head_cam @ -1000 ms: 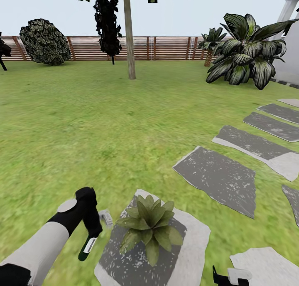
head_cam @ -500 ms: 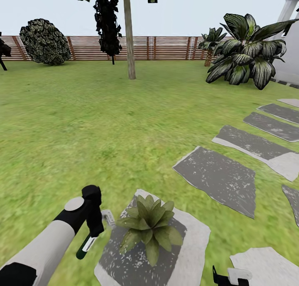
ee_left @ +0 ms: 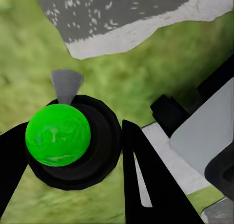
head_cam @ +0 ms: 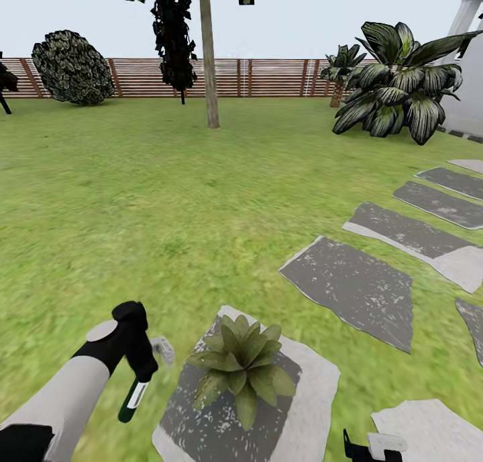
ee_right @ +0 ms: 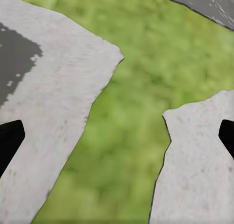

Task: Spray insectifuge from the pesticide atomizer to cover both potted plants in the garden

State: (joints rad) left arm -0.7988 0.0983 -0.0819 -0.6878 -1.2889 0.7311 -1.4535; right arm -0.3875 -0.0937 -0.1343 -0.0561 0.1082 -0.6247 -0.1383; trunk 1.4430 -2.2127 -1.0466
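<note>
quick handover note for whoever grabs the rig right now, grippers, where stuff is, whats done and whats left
Left gripper: shut on the pesticide atomizer, held over the lawn just left of the potted plant.
Right gripper: open, empty, over stepping stones and grass.
Done: atomizer picked up.
Left: no white specks visible on this plant's leaves; spray it, then find and spray the second plant.

The left gripper (head_cam: 142, 371) with the pesticide atomizer (head_cam: 132, 400) drew back left.

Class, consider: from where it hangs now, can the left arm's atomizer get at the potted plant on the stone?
Probably yes. The left gripper holds the pesticide atomizer just beside the potted plant, with only open grass between them.
</note>
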